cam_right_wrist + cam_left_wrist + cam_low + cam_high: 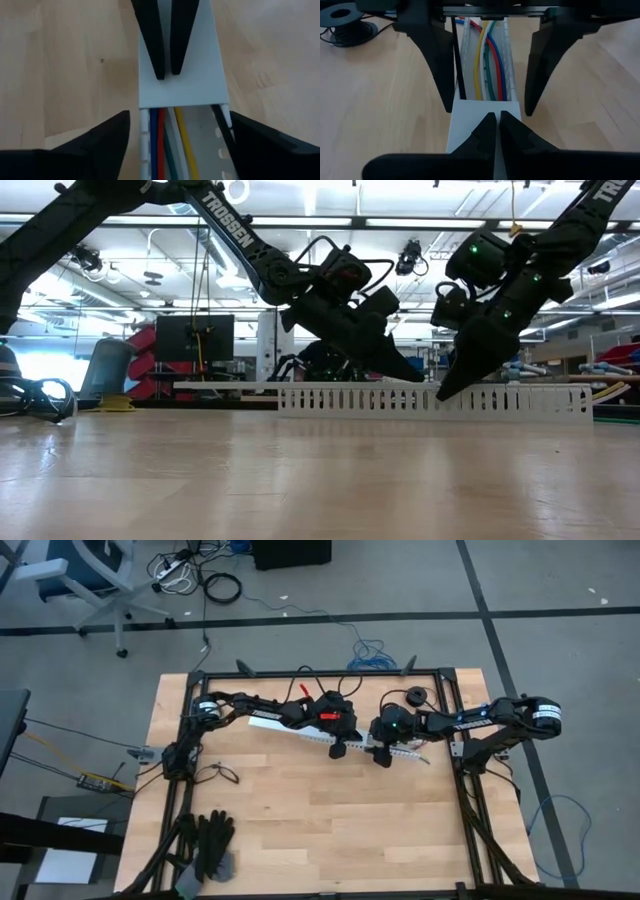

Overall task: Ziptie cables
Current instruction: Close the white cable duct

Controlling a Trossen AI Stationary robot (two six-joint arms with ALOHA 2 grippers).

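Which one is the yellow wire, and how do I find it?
Find the long white slotted plastic channel lying across the wooden table. Inside it run thin coloured wires side by side. The yellow wire is the only yellow one, beside the red, green and blue.

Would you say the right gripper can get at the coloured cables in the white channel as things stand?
Probably yes. The right gripper stands open astride the white channel, with the cables bare between its fingers. The shut left gripper presses only on the cover beyond them.
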